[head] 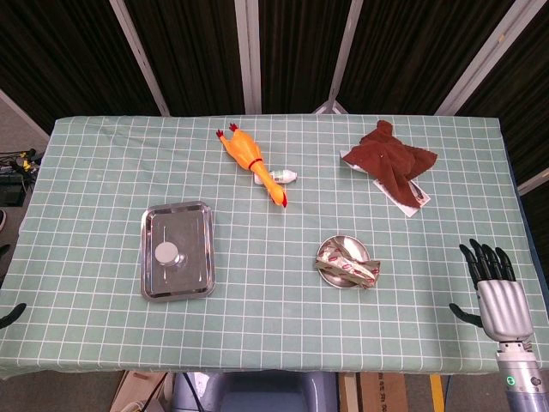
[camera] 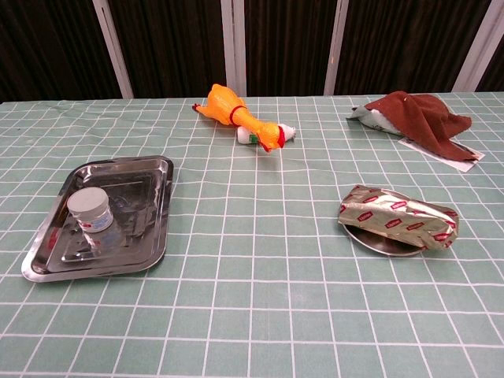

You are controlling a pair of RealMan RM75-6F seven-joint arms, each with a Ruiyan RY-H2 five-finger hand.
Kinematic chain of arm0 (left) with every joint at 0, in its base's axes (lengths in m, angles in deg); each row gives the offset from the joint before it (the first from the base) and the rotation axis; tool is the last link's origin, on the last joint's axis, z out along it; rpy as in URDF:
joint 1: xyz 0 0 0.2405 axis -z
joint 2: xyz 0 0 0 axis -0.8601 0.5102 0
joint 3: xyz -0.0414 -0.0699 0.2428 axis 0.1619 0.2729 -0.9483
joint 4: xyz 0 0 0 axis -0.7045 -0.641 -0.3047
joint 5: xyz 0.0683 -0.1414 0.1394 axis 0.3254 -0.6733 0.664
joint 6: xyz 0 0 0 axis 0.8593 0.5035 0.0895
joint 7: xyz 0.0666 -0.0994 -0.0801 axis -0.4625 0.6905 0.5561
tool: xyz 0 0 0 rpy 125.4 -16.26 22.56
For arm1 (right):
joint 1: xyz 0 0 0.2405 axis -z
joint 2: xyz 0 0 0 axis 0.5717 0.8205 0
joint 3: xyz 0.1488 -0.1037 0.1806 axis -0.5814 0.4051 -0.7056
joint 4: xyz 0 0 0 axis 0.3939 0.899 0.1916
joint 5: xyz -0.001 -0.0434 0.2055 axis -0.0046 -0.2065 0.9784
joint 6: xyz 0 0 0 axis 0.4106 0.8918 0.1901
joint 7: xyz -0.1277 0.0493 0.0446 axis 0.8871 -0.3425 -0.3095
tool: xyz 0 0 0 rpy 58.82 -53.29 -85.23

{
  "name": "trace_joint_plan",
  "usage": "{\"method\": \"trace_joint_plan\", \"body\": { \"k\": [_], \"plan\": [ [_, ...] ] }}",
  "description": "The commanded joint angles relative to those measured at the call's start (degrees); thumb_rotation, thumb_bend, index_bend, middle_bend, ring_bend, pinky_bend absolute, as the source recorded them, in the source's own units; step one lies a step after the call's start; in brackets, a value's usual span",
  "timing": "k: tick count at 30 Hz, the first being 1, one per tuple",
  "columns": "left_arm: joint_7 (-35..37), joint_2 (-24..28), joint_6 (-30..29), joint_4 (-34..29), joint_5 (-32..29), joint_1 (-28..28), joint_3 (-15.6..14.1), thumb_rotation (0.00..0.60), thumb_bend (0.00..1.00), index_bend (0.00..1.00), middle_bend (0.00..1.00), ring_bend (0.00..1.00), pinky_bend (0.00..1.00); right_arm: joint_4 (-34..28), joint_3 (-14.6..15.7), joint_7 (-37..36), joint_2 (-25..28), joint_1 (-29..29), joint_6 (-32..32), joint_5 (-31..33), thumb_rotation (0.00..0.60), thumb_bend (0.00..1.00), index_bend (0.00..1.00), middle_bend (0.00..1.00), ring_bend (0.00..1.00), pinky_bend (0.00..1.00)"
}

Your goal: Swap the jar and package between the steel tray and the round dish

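Jar [camera: 93, 214] rigid, smooth: grasp its sides. Package [camera: 398, 217] crinkly, light. Right hand [head: 496, 293] empty, fingers apart; left barely seen.

right hand [head: 496, 292] empty, fingers extended and apart (head view only); left hand's fingertip barely visible

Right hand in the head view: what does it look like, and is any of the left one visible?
The right hand has black fingers and a black thumb on a silver-grey ribbed metal palm, above a grey wrist cuff bearing a small green light. Of the left hand, only a dark fingertip shows at the frame edge.
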Motion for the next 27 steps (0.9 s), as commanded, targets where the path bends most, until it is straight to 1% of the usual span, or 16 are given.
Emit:
{"method": "trace_joint_plan", "body": {
  "k": [1, 11, 16, 20, 21, 23, 27],
  "plan": [
    [-0.4, -0.1, -0.3, -0.2, -0.2, -0.2, 0.1, 0.600, 0.07, 0.15, 0.00, 0.00, 0.03, -0.1, 0.0, 0.2, 0.0, 0.0, 0.0, 0.0, 0.600, 0.09, 0.00, 0.03, 0.00, 0.00],
    [0.5, 0.0, -0.3, -0.7, 0.7, -0.1, -0.2, 0.600, 0.07, 0.15, 0.00, 0.00, 0.03, -0.9, 0.2, 0.5, 0.1, 0.3, 0.4, -0.3, 0.600, 0.09, 0.00, 0.03, 0.00, 0.00],
    [0.2, 0.2, 1.1, -0.6, -0.2, 0.3, -0.3, 0.600, 0.07, 0.15, 0.00, 0.00, 0.03, -1.8, -0.1, 1.1, 0.1, 0.7, 0.6, 1.0, 0.600, 0.09, 0.00, 0.03, 0.00, 0.00],
    [0.6, 1.1, 2.1, -1.8, 0.3, 0.9, -0.3, 0.600, 0.05, 0.15, 0.00, 0.00, 0.03, -2.0, -0.1, 1.2, 0.2, 0.8, 0.5, 1.1, 0.600, 0.09, 0.00, 0.03, 0.00, 0.00],
    [0.8, 1.6, 2.9, -2.7, 0.4, 1.5, -0.2, 0.600, 0.04, 0.15, 0.00, 0.00, 0.03, -2.0, -0.1, 1.1, 0.2, 0.8, 0.6, 1.1, 0.600, 0.09, 0.00, 0.03, 0.00, 0.00],
    [-1.1, 4.4, 7.0, -7.0, -0.6, 4.5, 1.1, 0.600, 0.03, 0.15, 0.00, 0.00, 0.03, -1.8, -0.2, 1.4, -0.1, 0.9, 0.6, 1.4, 0.600, 0.09, 0.00, 0.03, 0.00, 0.00],
    [-10.2, 9.2, 15.1, -15.5, -5.1, 10.3, 3.8, 0.600, 0.03, 0.15, 0.00, 0.00, 0.03, -1.9, -0.3, 2.6, -0.6, 1.0, 0.2, 2.5, 0.600, 0.09, 0.00, 0.03, 0.00, 0.00]
  ]
}}
